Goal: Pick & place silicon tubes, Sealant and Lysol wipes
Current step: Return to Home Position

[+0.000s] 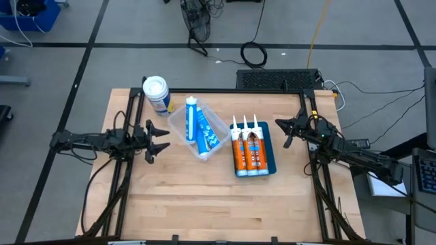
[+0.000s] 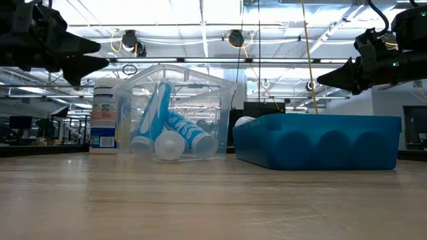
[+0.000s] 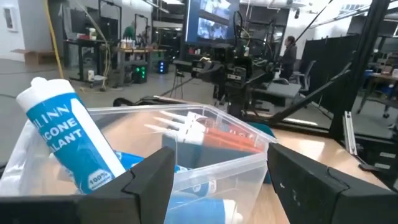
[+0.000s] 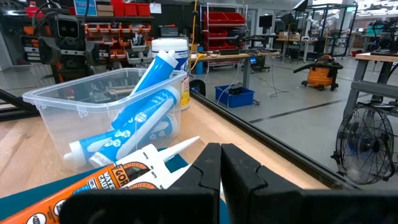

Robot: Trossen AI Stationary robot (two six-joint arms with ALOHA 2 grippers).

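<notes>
The Lysol wipes canister (image 1: 155,92) (image 4: 171,53) stands upright on its base at the table's far left. Three blue-and-white silicon tubes (image 1: 201,129) (image 3: 62,137) sit in a clear bin (image 1: 178,121); one leans against the bin's far rim and the others lie lower. Three orange-and-white sealant cartridges (image 1: 248,151) lie side by side in a blue tray (image 1: 271,146), nozzles toward the far edge. My left gripper (image 1: 162,138) (image 3: 217,180) hovers open, just left of the bin. My right gripper (image 1: 283,129) (image 4: 221,168) hangs shut, right of the tray.
Black frame rails (image 1: 129,116) run along the table's left and right sides under both arms. The near half of the wooden table (image 1: 218,204) holds nothing. Bin and tray stand close together in the middle. Beyond the far edge are cables and floor.
</notes>
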